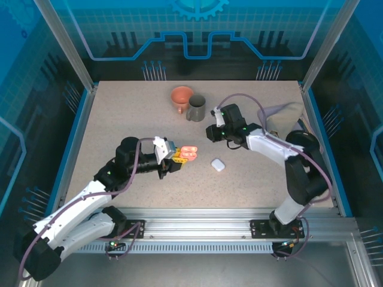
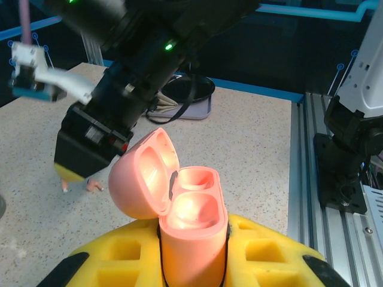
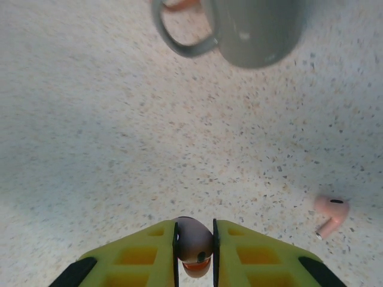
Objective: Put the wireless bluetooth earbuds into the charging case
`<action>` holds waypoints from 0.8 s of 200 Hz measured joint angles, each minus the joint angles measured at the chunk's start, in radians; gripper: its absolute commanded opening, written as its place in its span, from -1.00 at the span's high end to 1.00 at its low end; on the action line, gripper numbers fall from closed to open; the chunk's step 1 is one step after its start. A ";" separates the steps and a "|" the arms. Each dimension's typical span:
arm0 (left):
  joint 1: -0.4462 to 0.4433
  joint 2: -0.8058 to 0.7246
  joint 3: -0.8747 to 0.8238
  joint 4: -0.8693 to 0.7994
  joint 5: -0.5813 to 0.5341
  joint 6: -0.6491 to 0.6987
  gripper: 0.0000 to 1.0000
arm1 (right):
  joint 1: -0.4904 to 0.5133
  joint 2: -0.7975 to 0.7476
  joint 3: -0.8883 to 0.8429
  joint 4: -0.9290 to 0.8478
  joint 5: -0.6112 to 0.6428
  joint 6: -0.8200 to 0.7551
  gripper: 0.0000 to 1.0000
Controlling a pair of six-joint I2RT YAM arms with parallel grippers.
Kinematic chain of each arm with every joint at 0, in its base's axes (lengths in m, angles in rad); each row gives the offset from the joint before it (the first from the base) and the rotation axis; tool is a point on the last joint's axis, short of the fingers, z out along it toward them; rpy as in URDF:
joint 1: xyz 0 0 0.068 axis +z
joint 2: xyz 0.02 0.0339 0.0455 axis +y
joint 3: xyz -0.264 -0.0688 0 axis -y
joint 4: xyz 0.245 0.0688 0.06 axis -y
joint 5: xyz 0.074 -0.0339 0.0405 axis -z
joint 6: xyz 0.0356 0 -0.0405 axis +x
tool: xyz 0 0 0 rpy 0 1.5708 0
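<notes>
My left gripper point(image 1: 178, 156) point(image 2: 192, 251) is shut on a salmon-pink charging case point(image 1: 189, 154) point(image 2: 194, 230). The case stands upright between the yellow fingers with its lid swung open to the left, and both wells look vacant. My right gripper point(image 1: 210, 133) point(image 3: 194, 228) is shut on a salmon-pink earbud point(image 3: 193, 244), a little above the table. Another salmon-pink earbud point(image 3: 331, 214) lies on the table to the right of that gripper. In the left wrist view the right gripper's yellow tip point(image 2: 70, 172) hangs over the table behind the open case.
A small white closed case point(image 1: 218, 165) lies on the table between the arms. A grey mug point(image 1: 195, 108) point(image 3: 254, 30) and an orange mug point(image 1: 181, 97) stand at the back. A grey cloth pouch point(image 1: 284, 113) point(image 2: 185, 101) sits at the right edge.
</notes>
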 measured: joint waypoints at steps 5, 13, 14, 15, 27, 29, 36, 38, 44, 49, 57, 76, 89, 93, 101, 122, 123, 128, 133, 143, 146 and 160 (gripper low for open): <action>0.000 0.004 0.000 0.003 0.000 -0.005 1.00 | 0.000 -0.032 -0.018 0.009 0.001 -0.010 0.58; 0.000 0.011 0.000 0.010 0.000 -0.014 1.00 | 0.000 -0.086 -0.047 0.022 0.002 -0.027 0.58; 0.000 0.012 0.000 0.011 0.000 -0.015 1.00 | 0.000 -0.091 -0.049 0.023 0.002 -0.029 0.58; 0.000 0.013 0.000 0.011 0.000 -0.016 1.00 | 0.000 -0.096 -0.051 0.023 0.003 -0.031 0.58; 0.000 0.024 0.000 0.012 0.000 -0.033 1.00 | 0.001 -0.170 -0.087 0.042 0.005 -0.054 0.58; 0.000 0.025 0.000 0.012 0.000 -0.033 1.00 | 0.001 -0.185 -0.093 0.045 0.006 -0.060 0.58; 0.000 0.032 0.000 0.013 0.000 -0.039 1.00 | 0.002 -0.225 -0.108 0.053 0.008 -0.073 0.57; 0.000 0.033 0.000 0.013 0.000 -0.042 1.00 | 0.003 -0.237 -0.112 0.057 0.008 -0.076 0.57; 0.000 0.039 0.000 0.016 0.000 -0.048 1.00 | 0.006 -0.266 -0.121 0.061 0.011 -0.087 0.58; 0.000 0.043 0.000 0.019 0.000 -0.052 1.00 | 0.008 -0.294 -0.129 0.067 0.011 -0.097 0.58; 0.000 0.050 0.000 0.026 0.000 -0.058 1.00 | 0.014 -0.334 -0.140 0.074 0.012 -0.110 0.58; -0.001 0.069 0.000 0.043 0.000 -0.063 1.00 | 0.029 -0.423 -0.164 0.090 0.009 -0.137 0.58; -0.001 0.085 0.001 0.050 0.000 -0.068 1.00 | 0.047 -0.474 -0.174 0.100 0.005 -0.156 0.58; -0.002 0.089 0.002 0.050 0.000 -0.070 1.00 | 0.053 -0.485 -0.175 0.102 0.004 -0.161 0.58; -0.002 0.100 0.003 0.054 0.000 -0.077 1.00 | 0.069 -0.509 -0.177 0.106 0.002 -0.172 0.57; -0.005 0.129 0.014 0.059 0.000 -0.085 1.00 | 0.127 -0.557 -0.179 0.112 0.010 -0.203 0.58; -0.005 0.130 0.015 0.060 0.000 -0.086 1.00 | 0.132 -0.560 -0.179 0.113 0.011 -0.206 0.58; -0.005 0.135 0.016 0.064 0.000 -0.086 1.00 | 0.147 -0.570 -0.179 0.113 0.017 -0.211 0.58; -0.006 0.140 0.019 0.065 0.000 -0.087 1.00 | 0.162 -0.578 -0.179 0.113 0.023 -0.217 0.58; -0.006 0.147 0.023 0.071 0.000 -0.090 1.00 | 0.192 -0.591 -0.179 0.113 0.036 -0.230 0.58; -0.006 0.149 0.024 0.072 0.000 -0.090 1.00 | 0.202 -0.594 -0.179 0.113 0.043 -0.233 0.58; -0.006 0.155 0.029 0.079 0.000 -0.098 1.00 | 0.245 -0.601 -0.179 0.112 0.067 -0.250 0.58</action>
